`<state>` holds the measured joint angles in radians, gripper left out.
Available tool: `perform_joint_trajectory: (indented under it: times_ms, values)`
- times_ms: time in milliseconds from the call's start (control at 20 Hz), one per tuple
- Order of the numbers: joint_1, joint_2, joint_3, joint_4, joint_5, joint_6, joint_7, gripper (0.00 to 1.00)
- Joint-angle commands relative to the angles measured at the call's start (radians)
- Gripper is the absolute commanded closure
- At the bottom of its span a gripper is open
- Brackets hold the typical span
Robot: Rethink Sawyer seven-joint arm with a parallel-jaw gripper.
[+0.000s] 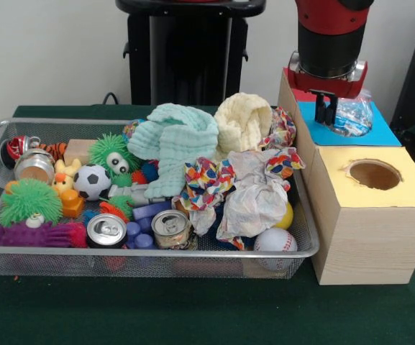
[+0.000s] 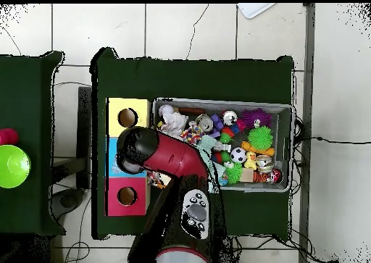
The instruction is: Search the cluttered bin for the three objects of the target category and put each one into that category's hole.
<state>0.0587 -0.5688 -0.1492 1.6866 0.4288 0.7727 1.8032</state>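
Beside the closed fingers, the crushed clear bottle (image 1: pixel 352 116) shows a blue label.

a robotics lab: a red sawyer arm (image 2: pixel 174 166) on a pedestal at a green-clothed table (image 1: pixel 193 309), cables trailing over a tiled floor (image 2: pixel 188 35), beside a wooden sorting box (image 1: pixel 369 215) with holes

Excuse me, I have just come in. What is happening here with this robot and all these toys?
The robot's gripper is over the blue panel of the wooden box, with a crushed clear water bottle at it, seemingly being put into the blue hole. The gripper is not gripping the bottle. The yellow hole beside it looks empty. The wire mesh bin is full of toys, cloths and drink cans.
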Motion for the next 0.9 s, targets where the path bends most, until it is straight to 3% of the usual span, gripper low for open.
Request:
perform_joint_trajectory:
  times_ms: [50,900]
  values:
    - [0.027,0.192,0.023,-0.028,-0.013,-0.198,0.250,1.00]
    - [0.160,0.317,-0.166,-0.139,-0.017,-0.253,0.362,1.00]
